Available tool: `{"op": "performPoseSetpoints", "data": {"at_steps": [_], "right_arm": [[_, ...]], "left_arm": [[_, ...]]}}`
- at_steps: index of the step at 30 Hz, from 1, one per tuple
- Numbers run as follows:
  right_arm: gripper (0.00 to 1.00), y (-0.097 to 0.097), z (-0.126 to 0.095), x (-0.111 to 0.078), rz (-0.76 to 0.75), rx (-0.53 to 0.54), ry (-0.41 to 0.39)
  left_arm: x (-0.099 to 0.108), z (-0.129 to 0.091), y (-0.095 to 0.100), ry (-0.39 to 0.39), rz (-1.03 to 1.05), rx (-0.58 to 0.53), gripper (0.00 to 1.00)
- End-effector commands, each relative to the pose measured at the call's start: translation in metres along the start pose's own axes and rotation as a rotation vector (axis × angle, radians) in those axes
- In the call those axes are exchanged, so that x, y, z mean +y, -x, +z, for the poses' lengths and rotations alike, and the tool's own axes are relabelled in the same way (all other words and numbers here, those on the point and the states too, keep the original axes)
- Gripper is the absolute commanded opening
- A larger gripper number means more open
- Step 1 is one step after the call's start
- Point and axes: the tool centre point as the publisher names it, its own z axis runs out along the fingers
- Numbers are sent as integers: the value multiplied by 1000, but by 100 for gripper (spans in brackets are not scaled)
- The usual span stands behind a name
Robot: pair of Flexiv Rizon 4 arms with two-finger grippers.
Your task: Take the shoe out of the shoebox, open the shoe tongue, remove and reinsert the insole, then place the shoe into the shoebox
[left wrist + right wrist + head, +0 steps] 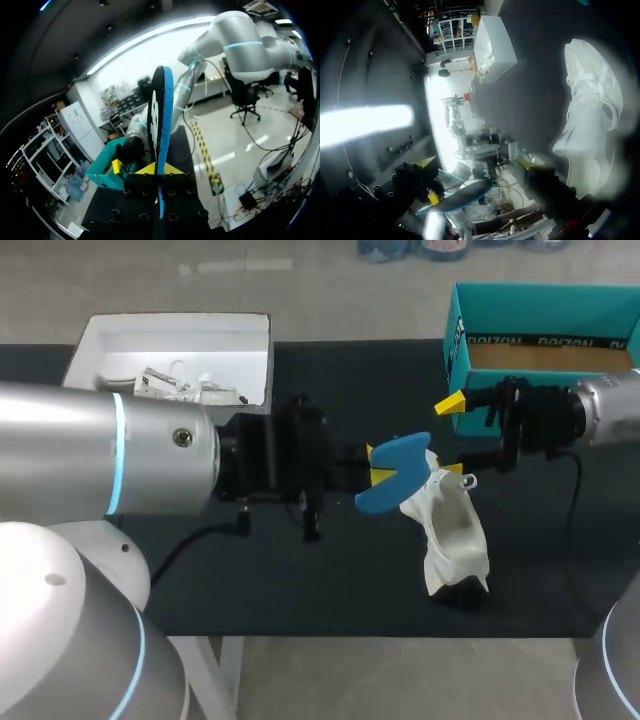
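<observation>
White soft sneaker (455,530) lying on black tabletop (300,580), outside teal cardboard shoebox (470,360), long axis roughly toward-away from robot. Blue foam insole (400,455) out, clamped in left gripper (378,468), just beside sneaker's far end. Right gripper (452,437) spread wide, empty, also there. Left's nearer for reinsert, I'd say.

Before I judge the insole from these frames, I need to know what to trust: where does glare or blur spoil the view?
Head view: even light, insole sharp. Left wrist view: strong glare behind the edge-on insole. Right wrist view: shoe washed out white, detail lost.
</observation>
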Motion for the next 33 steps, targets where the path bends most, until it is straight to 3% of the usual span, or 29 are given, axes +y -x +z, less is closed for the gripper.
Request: {"op": "performPoseSetpoints", "data": {"at_steps": [1,14,19,24,28,33], "right_arm": [[100,0,1,0,1,-1,3],[100,0,1,0,1,-1,3],[100,0,1,0,1,-1,3],[100,0,1,0,1,-1,3],[100,0,1,0,1,-1,3],[100,0,1,0,1,-1,3]], "left_arm": [[3,-3,-2,-9,1,-1,0],[3,-3,-2,-9,1,-1,0],[15,15,-23,-89,156,-1,0],[15,32,-30,-151,335,-8,0],[7,30,-32,-190,433,-50,0],[-7,17,-34,-163,538,-68,0]]}}
